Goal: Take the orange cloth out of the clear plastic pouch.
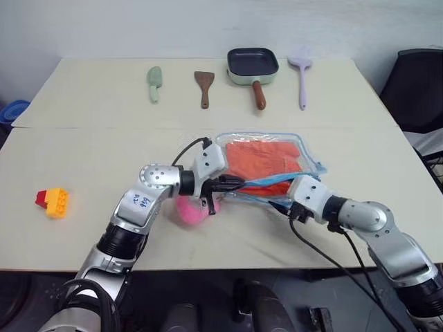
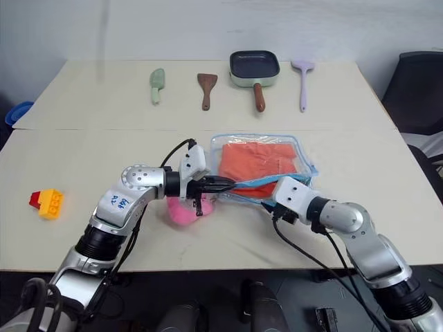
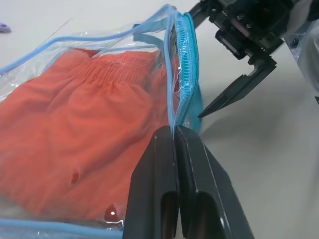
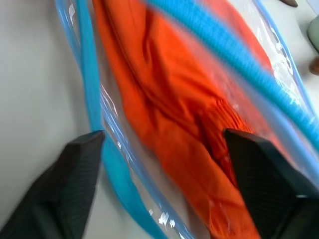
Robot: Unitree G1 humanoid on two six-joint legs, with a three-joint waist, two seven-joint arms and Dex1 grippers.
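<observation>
Left gripper [image 3: 175,130] pinched the blue zipper edge of the clear soft-plastic pouch [image 1: 304,149] mid-table. Right gripper [image 4: 164,144] spread at its mouth; it should reach deep, then clamp the folded orange cloth [image 1: 263,162].

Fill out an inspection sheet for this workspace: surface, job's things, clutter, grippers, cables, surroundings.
Surface: beige table, two tops butted together.
Job's things: clear plastic pouch lying flat, zipper mouth lifted; orange cloth inside it.
Clutter: pink plush charm by the pouch; toy bricks; green spatula, brown spatula, pan, lilac spatula along the far edge.
Grippers: left gripper shut on the pouch's zipper edge; right gripper open at the pouch mouth.
Cables: black cables on both arms.
Surroundings: black chair, blue bin, white wall.
</observation>
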